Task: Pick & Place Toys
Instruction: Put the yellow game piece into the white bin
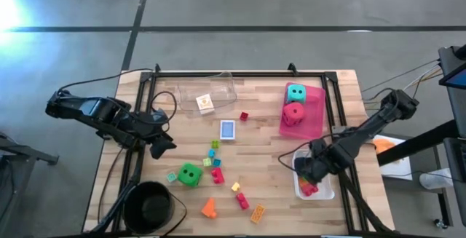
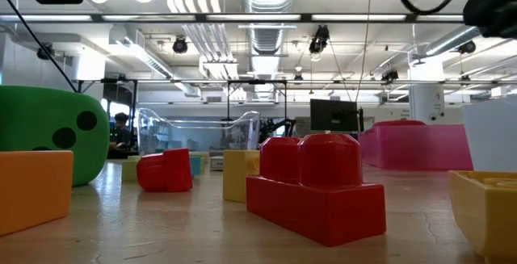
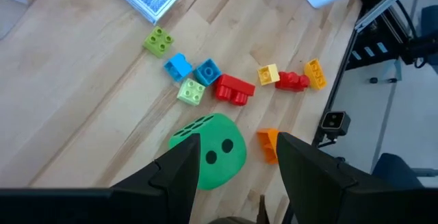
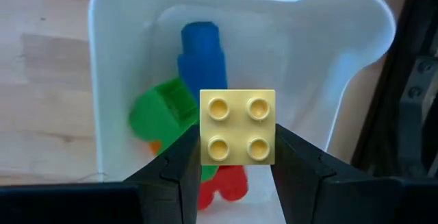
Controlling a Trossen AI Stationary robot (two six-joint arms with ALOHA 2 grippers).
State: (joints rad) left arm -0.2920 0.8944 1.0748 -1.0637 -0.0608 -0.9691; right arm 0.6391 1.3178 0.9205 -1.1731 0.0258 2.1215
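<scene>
Hidden: bricks in white tray (image 4: 342,80) partly covered by yellow brick (image 4: 237,127)
Yellow brick: studs facing wrist camera, square, over tray
Right gripper (image 4: 229,166): jaws clamping it
Left gripper (image 3: 236,162): jaws apart, empty, above green die (image 3: 212,148)

orange brick (image 2: 32,190) and yellow brick (image 2: 485,207), both cut off by low view's edges

— What do we have on the wooden table (image 1: 262,158)?

— At the back we see a clear tray (image 1: 207,94) and a pink tray (image 1: 314,118); a white tray (image 1: 324,191) sits at the right edge, a black bowl (image 1: 149,205) at the front left corner.

— And loose on the wood?

— We count a blue card box (image 1: 228,129), a green die (image 1: 190,174), and small bricks (image 1: 216,171) scattered between them and the front edge.
</scene>
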